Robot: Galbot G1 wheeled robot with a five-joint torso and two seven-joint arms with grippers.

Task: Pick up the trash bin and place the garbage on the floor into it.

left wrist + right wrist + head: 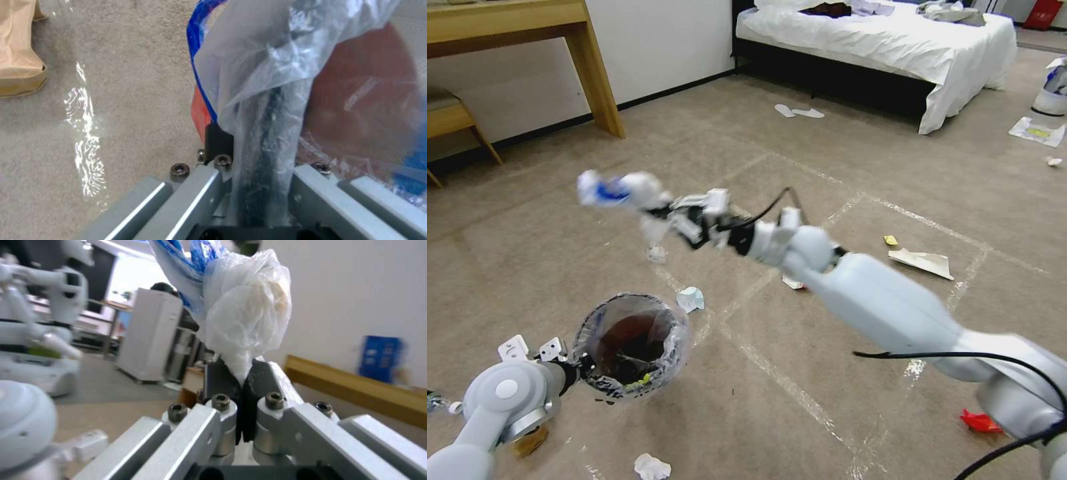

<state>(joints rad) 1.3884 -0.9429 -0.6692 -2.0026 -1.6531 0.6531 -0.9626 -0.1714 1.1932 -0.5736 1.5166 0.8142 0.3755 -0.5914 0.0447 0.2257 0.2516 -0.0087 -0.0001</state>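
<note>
A white-sheeted bed [887, 40] stands against the far wall. Two flat white slippers [798, 112] lie just before it; a wooden counter [527, 33] stands well left of it.

Head camera looks down at floor [774, 373]; wrist cameras sit close behind grippers.

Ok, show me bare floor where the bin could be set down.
Free: the carpet between the bin and the wooden table leg, and the taped square right of the bin. Crowded: near the blue cup, the tissue and the paper scraps.
</note>
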